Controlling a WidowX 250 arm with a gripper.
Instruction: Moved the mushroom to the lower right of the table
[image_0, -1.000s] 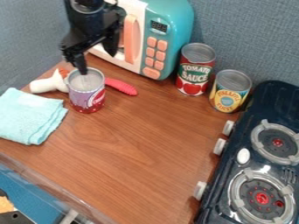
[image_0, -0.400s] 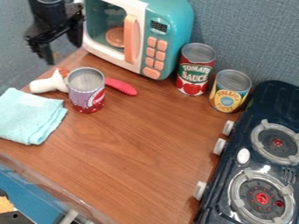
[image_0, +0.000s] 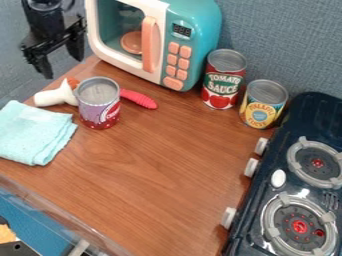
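**Mushroom (image_0: 55, 96) on the near side of an open, empty end effector (image_0: 63, 66)**

At the left, we see a folded pale aqua cloth (image_0: 32, 134) on the wooden counter (image_0: 157, 170). Just beyond its far edge lies the mushroom, white with what we take for its orange cap showing at the far side. It rests on its side, its long axis running roughly left to right, the narrow end leftward and the flared end close against a purple and red can (image_0: 99, 107).

Our end effector hangs at the far left, its fingers spread wide apart with nothing between them. From it, the mushroom lies toward the near side, almost straight down the view. The fingers are spaced from near left to far right, closer to along the mushroom than across it, so we judge a turn may help the grasp. The upright can crowds the right side and could be knocked.

Further right we find a red ribbed handle (image_0: 139, 99), a teal toy microwave (image_0: 198, 30), a red can (image_0: 223, 82), a yellow can (image_0: 262, 107) and a dark stove (image_0: 270, 202). The mushroom's goal, the near right of the counter, lies just left of the stove.
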